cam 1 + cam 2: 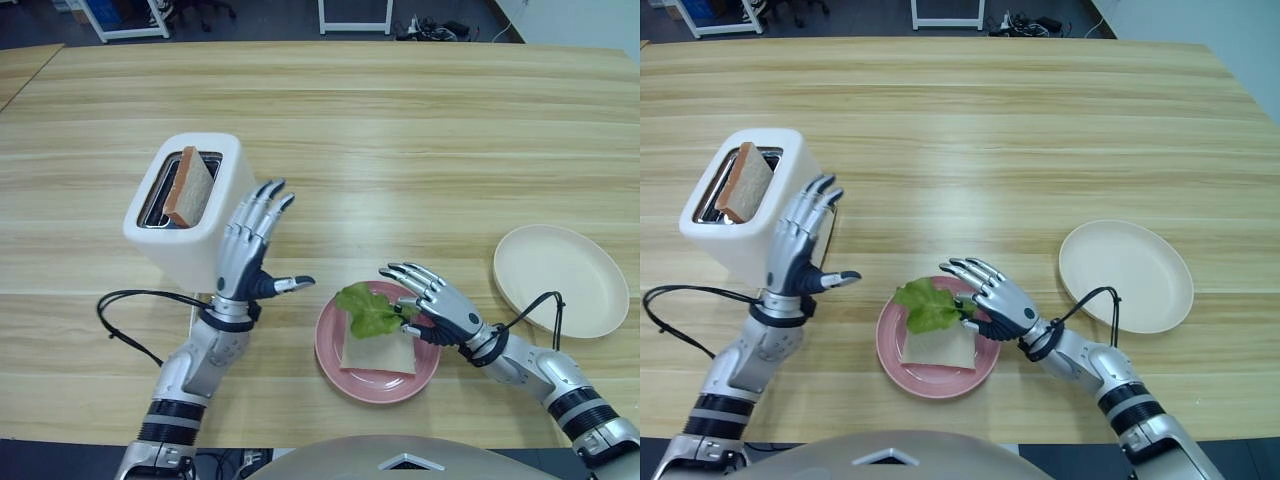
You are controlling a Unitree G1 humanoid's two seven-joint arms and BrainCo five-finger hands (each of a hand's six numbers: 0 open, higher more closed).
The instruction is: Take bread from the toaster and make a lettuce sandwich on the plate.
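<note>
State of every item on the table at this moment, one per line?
toaster: upright, bread standing in one slot.
pink plate: holds a slice with lettuce on top.
cream plate: right side up, right of the pink plate.
left hand: open, beside the toaster.
right hand: at the lettuce's edge, grip unclear.

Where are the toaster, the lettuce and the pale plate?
toaster (175, 250): left eye view, on its white front wall.
lettuce (370, 310): left eye view, on the middle of the leaf.
pale plate (560, 280): left eye view, on its bare middle.
</note>
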